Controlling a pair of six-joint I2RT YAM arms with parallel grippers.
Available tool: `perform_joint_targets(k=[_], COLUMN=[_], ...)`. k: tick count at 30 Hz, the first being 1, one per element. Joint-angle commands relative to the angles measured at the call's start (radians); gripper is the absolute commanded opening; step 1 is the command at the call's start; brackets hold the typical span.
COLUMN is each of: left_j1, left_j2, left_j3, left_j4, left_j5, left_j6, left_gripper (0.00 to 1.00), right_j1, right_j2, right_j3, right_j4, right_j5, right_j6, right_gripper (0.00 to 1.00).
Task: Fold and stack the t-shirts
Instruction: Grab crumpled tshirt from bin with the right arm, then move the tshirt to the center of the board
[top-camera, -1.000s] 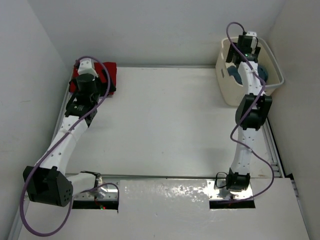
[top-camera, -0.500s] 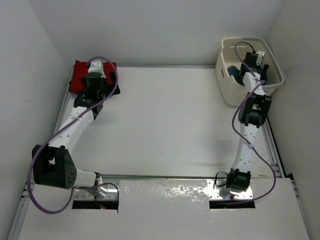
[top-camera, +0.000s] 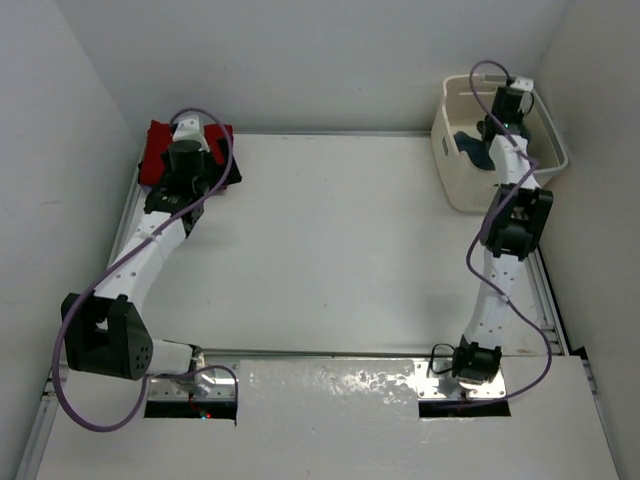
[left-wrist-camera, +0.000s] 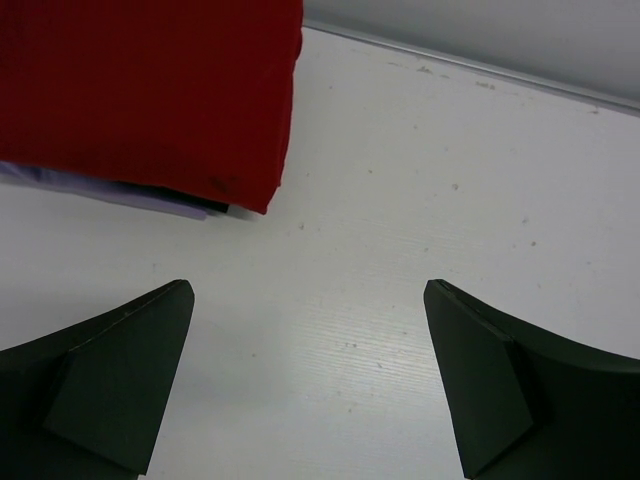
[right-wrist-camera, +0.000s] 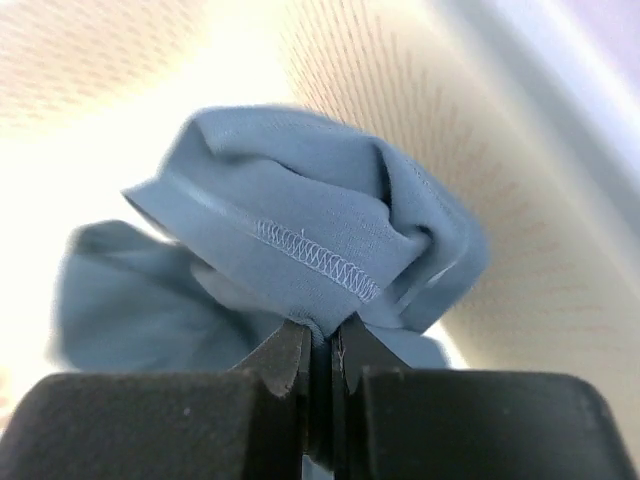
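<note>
Teal t-shirt (right-wrist-camera: 300, 240) cloth is pinched in the right jaws, shut tight, down in the cream basket (top-camera: 447, 185). Left jaws gape empty over the worktop (left-wrist-camera: 420, 200) beside the stack: red t-shirt (left-wrist-camera: 150, 90) atop lavender t-shirt (left-wrist-camera: 130, 192) and black t-shirt (top-camera: 228, 173). Three look done; the teal one is yet to fold.

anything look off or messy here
Nothing damaged or spilled. The teal t-shirt lies crumpled in the laundry basket, pinched by the right end effector. At far left, the lavender t-shirt peeks out under the red t-shirt, slightly uneven.
</note>
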Motion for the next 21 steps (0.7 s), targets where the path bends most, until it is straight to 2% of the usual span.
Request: perform_joint_targets(k=[1,6,11,12,14,15,16,18,19,20,21], left_j1=[0.008,0.008,0.008,0.008,0.008,0.008,0.008,0.008,0.006,0.006,0.006], left_j2=[-0.08,-0.193,-0.282,-0.297,-0.347,-0.365,-0.395,-0.431,-0.439,-0.443,-0.451], left_j3=[0.006,-0.061,-0.127,-0.137,-0.164,-0.187,-0.202,-0.238,-0.244,-0.247,-0.25], left_j4=[0.024,0.035,-0.008,-0.017,-0.045,-0.054,-0.062,-0.072,-0.091,-0.098,-0.111], left_j5=[0.062,0.078,0.136,0.134,0.137,0.153,0.165,0.174,0.18,0.19,0.209], left_j6=[-0.046,-0.117,-0.198,-0.21,-0.256,-0.268,-0.285,-0.313,-0.356,-0.371,-0.383], left_gripper=[1.0,1.0,1.0,1.0,1.0,1.0,1.0,1.0,1.0,1.0,1.0], right_j1=[0.114,0.246,0.416,0.463,0.487,0.485,0.485,0.49,0.488,0.488,0.488], right_j2=[-0.266,-0.449,-0.593,-0.659,-0.731,-0.803,-0.842,-0.955,-0.986,-1.015,-1.076], right_j3=[-0.006,0.025,0.036,-0.004,-0.108,-0.157,-0.206,-0.415,-0.478,-0.61,-0.686], right_j4=[0.131,0.169,0.067,0.028,0.011,0.014,0.019,0.052,0.049,0.036,0.039], right_j5=[-0.003,0.02,-0.173,-0.205,-0.386,-0.426,-0.44,-0.462,-0.451,-0.393,-0.373], right_j6=[-0.085,-0.146,-0.255,-0.213,-0.131,-0.022,0.011,0.05,0.064,0.079,0.093], right_gripper=[0.0,0.0,0.0,0.0,0.0,0.0,0.0,0.0,0.03,0.13,0.13])
